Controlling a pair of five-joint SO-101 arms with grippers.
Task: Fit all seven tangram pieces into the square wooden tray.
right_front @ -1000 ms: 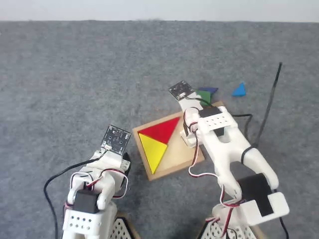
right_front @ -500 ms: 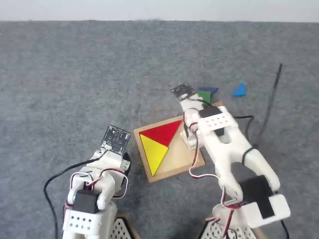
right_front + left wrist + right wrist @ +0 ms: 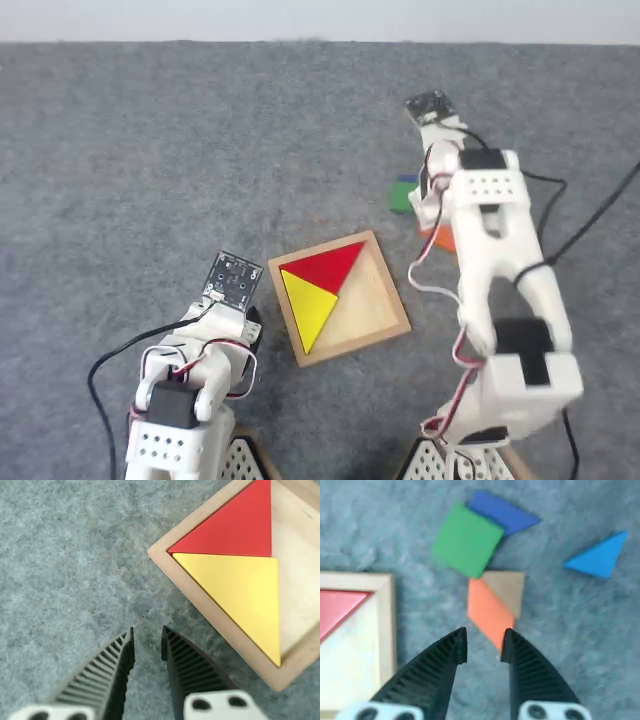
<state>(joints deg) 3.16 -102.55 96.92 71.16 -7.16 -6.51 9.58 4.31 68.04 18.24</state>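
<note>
Right gripper (image 3: 484,647) hangs slightly parted, empty, over the orange parallelogram (image 3: 489,612); left gripper (image 3: 147,642), likewise parted and empty, sits beside the wooden tray (image 3: 159,553)

Fuzzy, matt grey cloth over the surface (image 3: 150,150). Pale, smooth, unpainted wood for the tray (image 3: 215,611). Smooth, low-sheen paint on red triangle (image 3: 235,527) and yellow triangle (image 3: 242,585). Black, ribbed, matt plastic on left end effector (image 3: 147,640) and right end effector (image 3: 483,642).
</note>
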